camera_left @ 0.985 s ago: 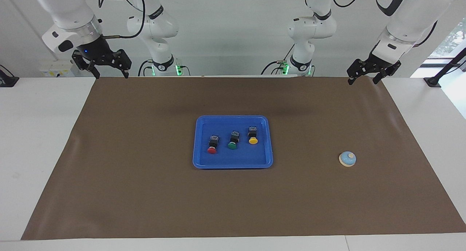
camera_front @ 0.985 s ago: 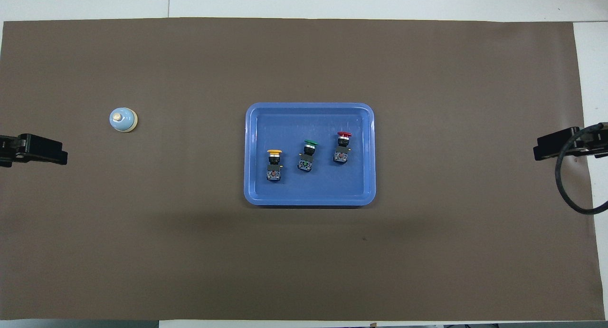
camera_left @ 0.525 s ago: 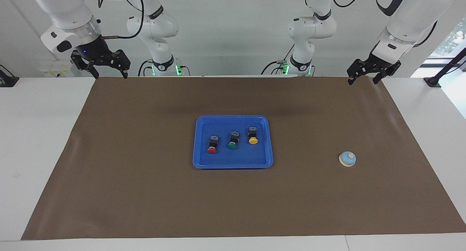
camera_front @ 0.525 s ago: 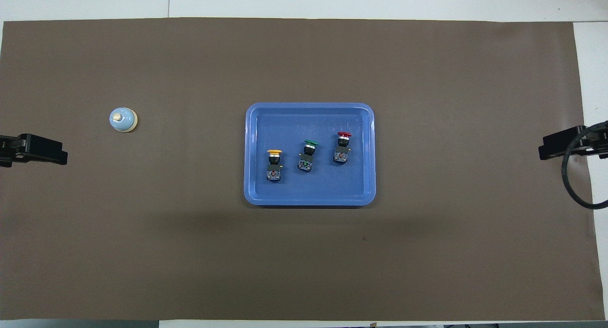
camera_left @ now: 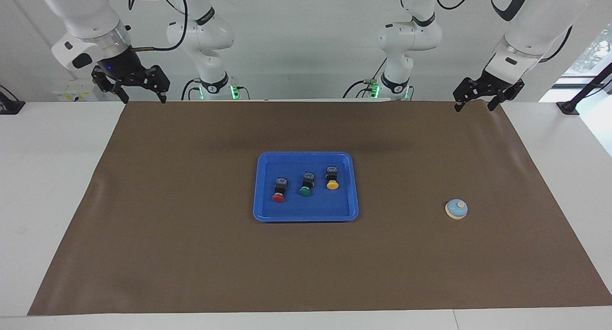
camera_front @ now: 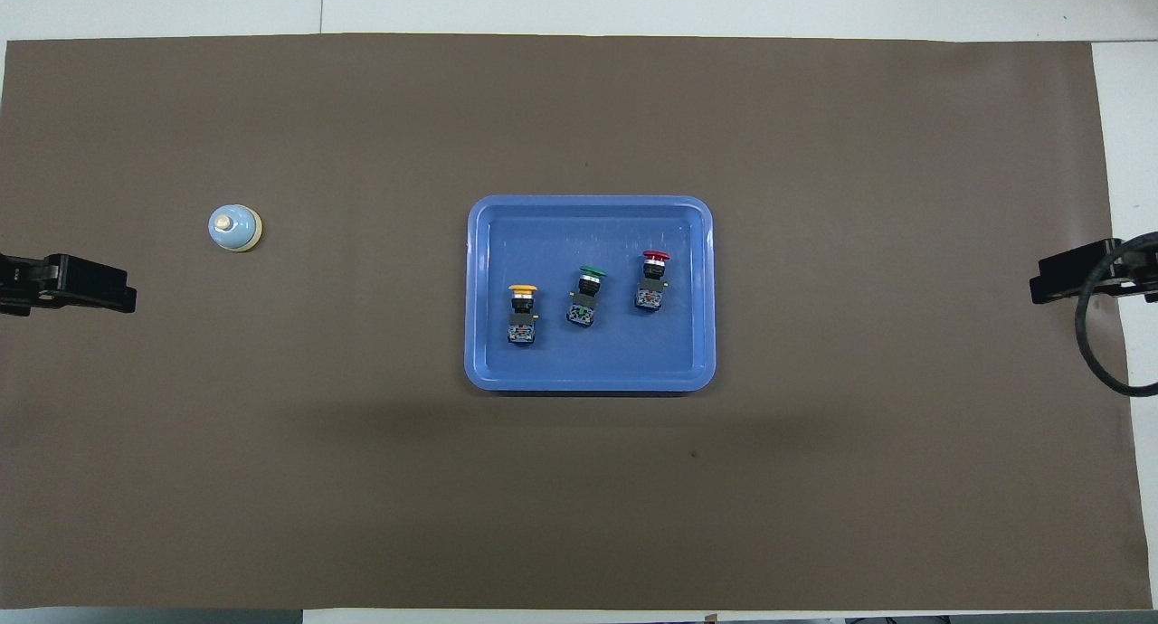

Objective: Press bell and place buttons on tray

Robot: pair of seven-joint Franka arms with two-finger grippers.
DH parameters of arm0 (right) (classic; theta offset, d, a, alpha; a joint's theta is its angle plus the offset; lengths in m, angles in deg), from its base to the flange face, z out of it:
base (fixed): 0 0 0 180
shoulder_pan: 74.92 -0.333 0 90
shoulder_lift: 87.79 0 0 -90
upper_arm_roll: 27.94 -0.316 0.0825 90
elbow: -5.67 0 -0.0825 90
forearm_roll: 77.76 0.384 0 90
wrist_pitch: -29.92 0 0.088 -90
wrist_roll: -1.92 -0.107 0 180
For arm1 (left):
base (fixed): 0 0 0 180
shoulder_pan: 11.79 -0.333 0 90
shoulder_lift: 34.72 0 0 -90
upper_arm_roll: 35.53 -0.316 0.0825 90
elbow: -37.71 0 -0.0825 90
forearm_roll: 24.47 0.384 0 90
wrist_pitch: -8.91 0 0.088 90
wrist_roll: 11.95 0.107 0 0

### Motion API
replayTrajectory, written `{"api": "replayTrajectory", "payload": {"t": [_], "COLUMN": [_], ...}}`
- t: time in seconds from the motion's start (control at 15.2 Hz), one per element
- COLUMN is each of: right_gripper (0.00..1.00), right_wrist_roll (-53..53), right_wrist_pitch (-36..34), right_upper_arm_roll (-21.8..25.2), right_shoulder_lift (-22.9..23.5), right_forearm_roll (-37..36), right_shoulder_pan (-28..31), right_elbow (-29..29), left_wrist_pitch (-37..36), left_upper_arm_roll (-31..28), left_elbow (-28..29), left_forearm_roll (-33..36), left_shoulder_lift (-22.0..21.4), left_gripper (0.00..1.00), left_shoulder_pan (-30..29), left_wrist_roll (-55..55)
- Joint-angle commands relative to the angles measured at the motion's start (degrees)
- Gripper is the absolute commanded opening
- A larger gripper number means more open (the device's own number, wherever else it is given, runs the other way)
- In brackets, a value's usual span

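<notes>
- A large brown rectangular mat is being seen spread over most of the white table; every task item is being carried on it.
- A blue rectangular plastic tray with rounded corners and a low raised rim is being seen at the middle of the mat, flat.
- The right gripper is being held raised over the middle of the mat's edge at the right arm's end; its black fingers are being seen spread wide, with nothing between them.
- The left gripper is being held raised over the middle of the mat's edge at the left arm's end; its fingers are being seen parted, with nothing gripped.
- A small round light-blue bell with a cream base rim and cream knob is being seen upright on the mat toward the left arm's end, well apart from the tray and from both grippers.
- Three small push-button switches with black blocky bodies are being seen lying inside the tray in a slanted row, apart from one another, caps pointing away from the robots: the red-capped button toward the right arm's end, the green-capped button in the middle, the yellow-capped button toward the left arm's end and nearest to the robots.
</notes>
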Motion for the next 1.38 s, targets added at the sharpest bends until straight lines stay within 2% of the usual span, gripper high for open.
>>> {"api": "replayTrajectory", "payload": {"t": [0.0,0.2,0.33,0.46,0.66,0.92,1.31], "right_gripper": [1.00,1.00,1.00,1.00,1.00,1.00,1.00], "right_wrist_roll": [0.9,1.0,0.9,0.9,0.9,0.9,0.9], "right_wrist_pitch": [0.4,0.4,0.4,0.4,0.4,0.3,0.4], "right_upper_arm_roll": [0.4,0.4,0.4,0.4,0.4,0.4,0.4], "right_shoulder_lift": [-1.1,-1.1,-1.0,-1.1,-1.0,-1.1,-1.1], "right_forearm_roll": [-0.3,-0.4,-0.4,-0.4,-0.4,-0.4,-0.4], "right_shoulder_pan": [-0.2,-0.2,-0.2,-0.2,-0.2,-0.2,-0.2], "right_elbow": [1.2,1.2,1.2,1.2,1.2,1.2,1.2], "left_wrist_pitch": [6.4,13.6,15.3,18.5,21.8,26.4,29.3], "left_upper_arm_roll": [-0.4,-0.4,-0.5,-0.5,-0.5,-0.5,-0.5], "left_elbow": [4.4,1.8,-4.6,-6.8,-5.8,2.2,4.9], "left_forearm_roll": [0.7,0.1,0.0,0.0,0.2,0.1,0.1], "left_shoulder_lift": [-0.9,7.7,17.3,21.5,23.9,21.9,22.3], "left_gripper": [0.00,0.00,0.00,0.00,0.00,0.00,0.00], "left_shoulder_pan": [0.4,0.4,0.6,0.1,-1.4,-2.7,-2.8], "left_wrist_roll": [-0.5,-2.3,-2.3,-2.1,-1.9,-1.9,-1.9]}}
